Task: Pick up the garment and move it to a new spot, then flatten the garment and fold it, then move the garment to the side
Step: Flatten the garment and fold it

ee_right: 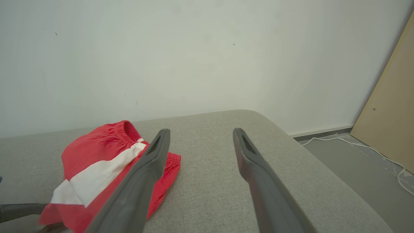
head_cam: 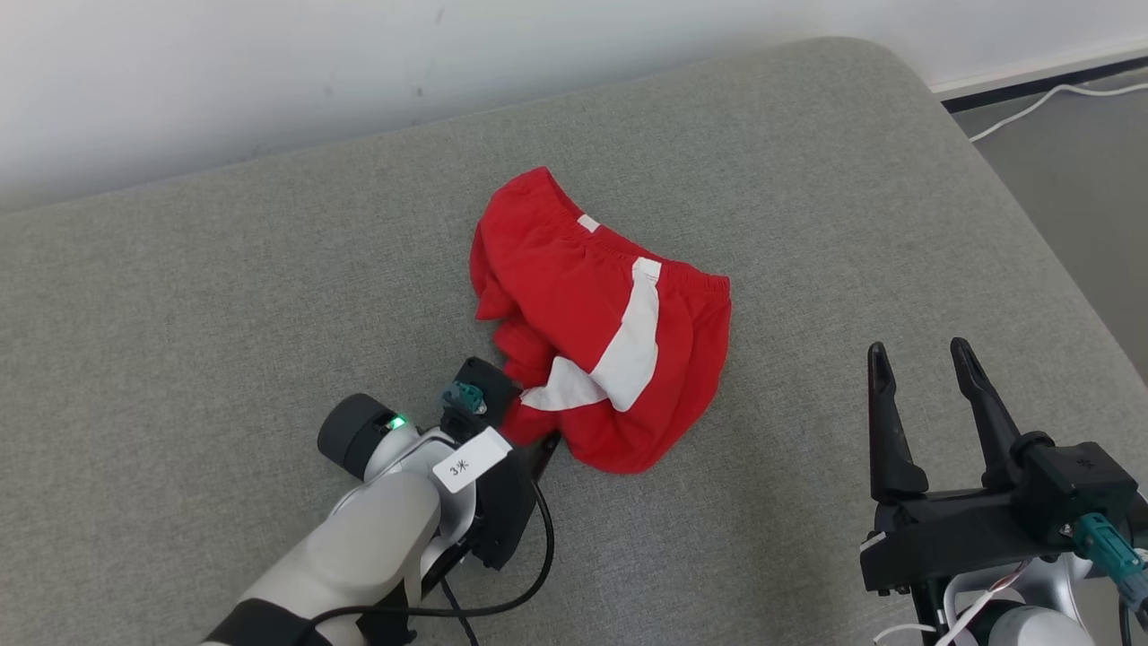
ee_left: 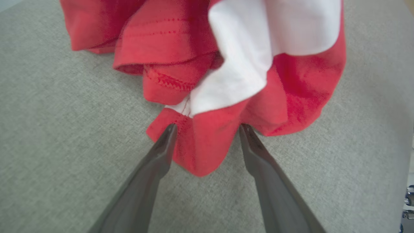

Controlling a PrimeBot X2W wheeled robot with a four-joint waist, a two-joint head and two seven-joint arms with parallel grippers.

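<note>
Garment [head_cam: 592,314], red shorts with a white side stripe, lies crumpled near the middle of the grey cushion [head_cam: 224,314]. The elastic waistband is on the far side and the loose hem faces the robot. In the head view the heap's long axis runs diagonally, far-left to near-right. The left gripper [ee_left: 207,129] is at the near hem with its fingers spread wide and a red fold lying between them, not yet pinched. It holds nothing. Judgement: closing on this fold is the next step. The right gripper [head_cam: 917,350] is likewise spread and empty, well apart to the garment's right, so the left arm is nearer. Writing: the wrist tag [head_cam: 469,464] reads "3" plus an unclear mark; the waistband label [head_cam: 588,222] is too small to read.
</note>
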